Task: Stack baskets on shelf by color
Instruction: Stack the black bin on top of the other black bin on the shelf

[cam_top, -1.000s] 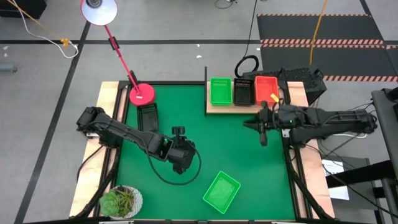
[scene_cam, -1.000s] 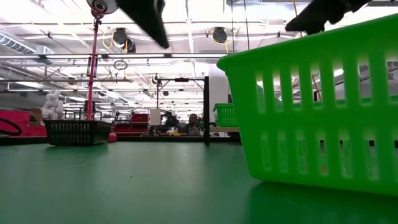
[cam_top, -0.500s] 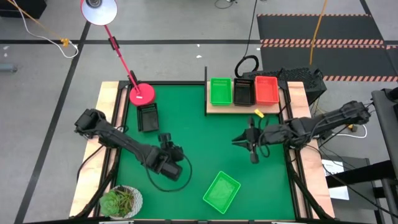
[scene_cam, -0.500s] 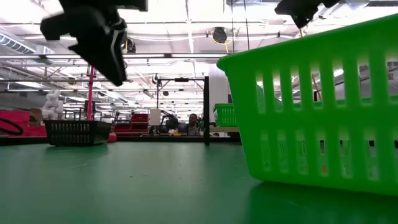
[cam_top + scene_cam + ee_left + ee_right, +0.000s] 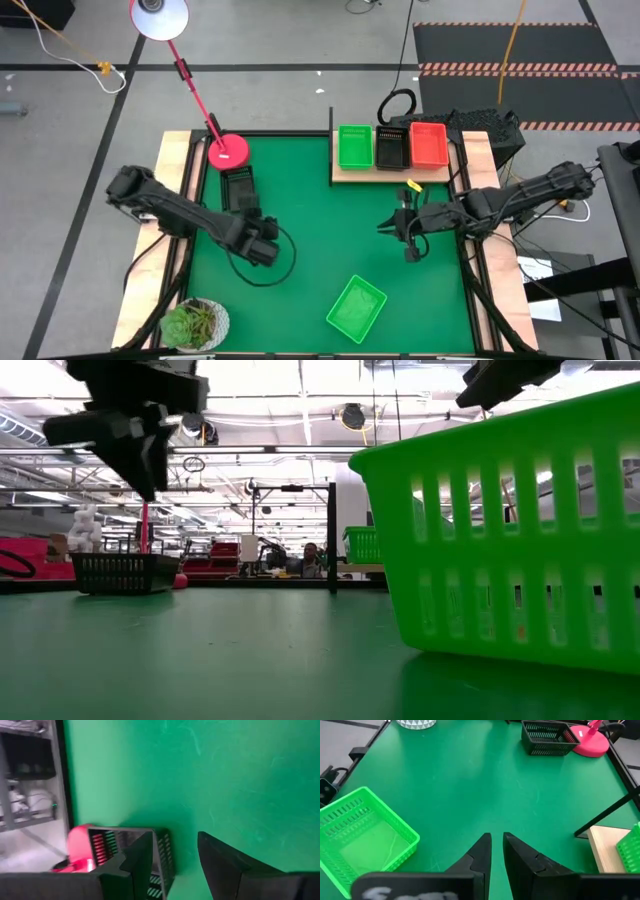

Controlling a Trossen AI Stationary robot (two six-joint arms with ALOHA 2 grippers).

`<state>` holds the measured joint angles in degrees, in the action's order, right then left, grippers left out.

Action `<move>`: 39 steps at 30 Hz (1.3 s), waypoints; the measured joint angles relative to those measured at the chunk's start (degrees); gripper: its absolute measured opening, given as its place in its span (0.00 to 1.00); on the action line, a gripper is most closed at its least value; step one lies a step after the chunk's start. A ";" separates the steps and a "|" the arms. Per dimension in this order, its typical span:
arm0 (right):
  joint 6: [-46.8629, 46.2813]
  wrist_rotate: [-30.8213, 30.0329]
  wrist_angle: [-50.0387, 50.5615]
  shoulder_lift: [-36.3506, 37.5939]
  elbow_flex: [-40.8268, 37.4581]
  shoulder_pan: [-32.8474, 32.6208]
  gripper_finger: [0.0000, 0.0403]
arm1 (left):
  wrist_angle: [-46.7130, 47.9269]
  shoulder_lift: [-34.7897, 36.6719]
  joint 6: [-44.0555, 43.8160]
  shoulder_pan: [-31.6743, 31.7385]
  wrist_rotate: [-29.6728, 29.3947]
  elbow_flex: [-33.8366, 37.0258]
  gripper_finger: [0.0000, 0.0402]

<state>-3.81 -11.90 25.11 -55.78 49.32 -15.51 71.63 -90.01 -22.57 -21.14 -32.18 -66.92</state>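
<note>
The wooden shelf [image 5: 392, 174] at the far right carries a green basket [image 5: 354, 146], a black basket [image 5: 391, 147] and an orange-red basket [image 5: 429, 144] side by side. A loose green basket [image 5: 356, 307] rests on the mat near the front. It also shows in the right wrist view [image 5: 365, 832]. A loose black basket [image 5: 238, 188] stands beside the lamp base. My left gripper [image 5: 258, 235] is open and empty just short of it, and the left wrist view shows that basket [image 5: 161, 851] ahead of the gripper. My right gripper [image 5: 392, 226] hovers empty near the shelf, its fingers [image 5: 475, 855] almost together.
A red lamp base [image 5: 229, 150] stands at the far left, close behind the loose black basket. A potted plant [image 5: 195, 323] sits at the near left corner. A black post [image 5: 331, 145] stands at the shelf's left edge. Open mat lies between the two arms.
My left gripper has drawn back toward the table's left edge and then gone toward the loose black basket. My right gripper has moved away from the shelf toward the near edge, then held about still. No basket has moved.
</note>
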 joint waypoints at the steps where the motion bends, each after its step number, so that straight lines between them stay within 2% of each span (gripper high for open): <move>1: 0.00 0.00 0.08 0.23 0.00 0.01 0.10 | -1.26 2.11 -0.02 0.04 0.68 1.73 0.40; 8: 0.00 0.15 0.49 2.07 0.00 0.02 0.10 | -4.33 15.54 -1.81 0.02 2.69 13.33 0.40; 14: 0.00 0.15 0.49 2.51 0.00 0.02 0.10 | -5.11 21.72 -4.80 0.12 3.11 21.09 0.40; 20: 0.09 0.11 0.39 2.50 0.00 0.02 0.10 | -5.78 21.79 -5.02 0.44 3.27 20.99 0.40; 25: 0.17 0.11 0.04 2.50 0.00 0.02 0.10 | -8.10 20.09 -5.19 3.12 4.27 21.11 0.40; 39: 0.20 0.13 0.04 2.51 0.00 0.02 0.10 | -9.93 12.45 -1.29 9.10 4.68 21.23 0.40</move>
<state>-3.62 -11.77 25.15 -53.27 49.32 -15.49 61.70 -77.56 -23.86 -12.04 -27.51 -45.69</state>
